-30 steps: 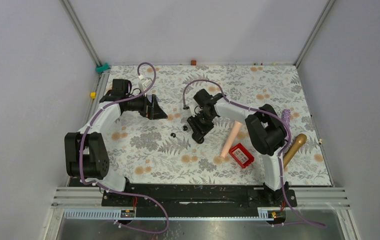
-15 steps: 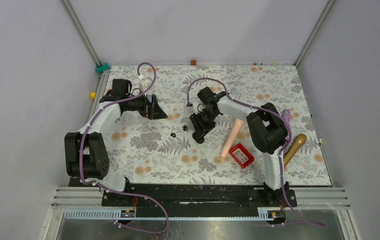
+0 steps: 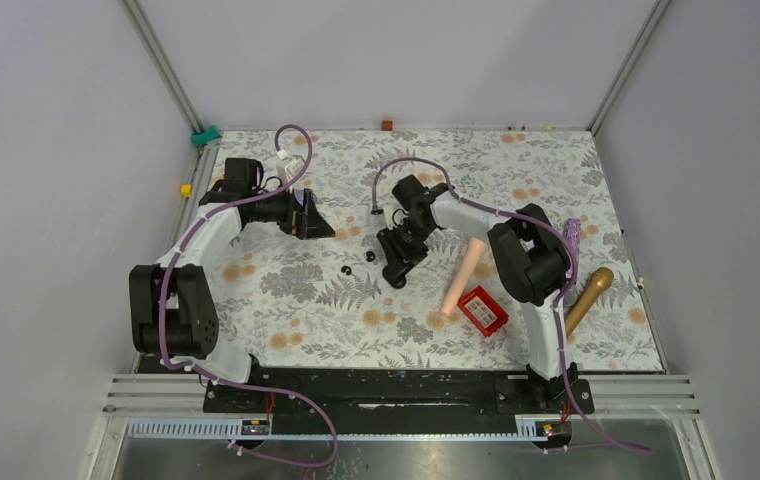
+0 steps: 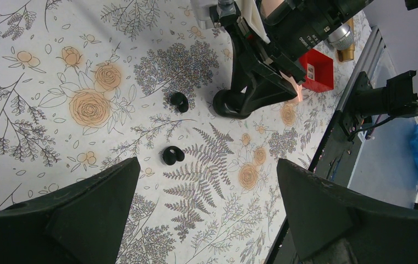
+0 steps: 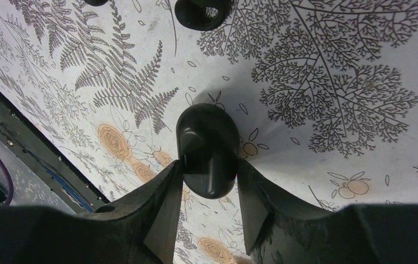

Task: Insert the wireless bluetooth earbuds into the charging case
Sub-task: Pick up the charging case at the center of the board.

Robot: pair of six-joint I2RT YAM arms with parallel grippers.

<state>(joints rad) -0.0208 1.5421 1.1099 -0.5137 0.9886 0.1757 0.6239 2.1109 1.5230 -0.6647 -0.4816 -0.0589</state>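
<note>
— So, where do we have the case?
— Between our right fingers. They pinch it, 1 on each long side, and its rounded end sticks out past the tips. It sits low over the counter, near the middle; we cannot tell whether it touches the cloth.
— And the buds?
— Both lie loose on the counter, outside the case. 1 is near the case on its left as seen from above, not touching it. The other bud lies a little further left and nearer our bases, apart from the first.
— What about our left fingers?
— Spread wide, holding nothing. They hang above the counter to the left of the buds, and the left wrist view looks between them at both buds and the case.
— Anything close by?
— A pink tube and a red box lie on the right, well apart from the buds.
</note>
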